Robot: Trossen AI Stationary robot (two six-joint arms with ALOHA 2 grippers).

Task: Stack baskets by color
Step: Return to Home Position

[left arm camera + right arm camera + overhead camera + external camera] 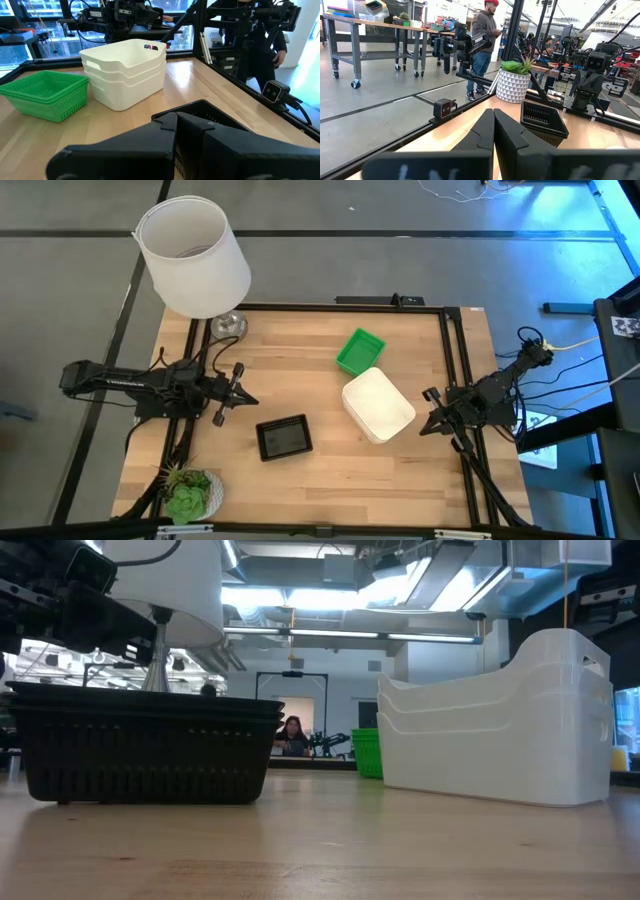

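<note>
Black baskets (150,755) fill the left side of the low view, nested into one stack that sits flat on the wooden bench (300,490). From above, that stack is toward the front of the bench, a bit left of center and on its own, well apart from the other two piles.

White baskets (378,405) are nested too. You can count three rims in the low view, and the pile sits right of center, turned at an angle to the bench edges. Green baskets (360,351) are stacked just behind the white pile, toward the far side. They're really close, but I can't tell if the two piles actually touch. Can't count the green ones for sure either.

Left end effector (245,395) hangs over the left part of the bench, pointing inward, near the black stack but not on it. Its wrist view shows the fingers pressed together with nothing between them. Right end effector (428,415) is at the right edge, just beside the white pile, fingers together and empty as well.

Other stuff: a big white lampshade (192,255) at the far left corner, a small potted plant (188,492) at the near left corner, and a person (482,35) standing in the room beyond.
</note>
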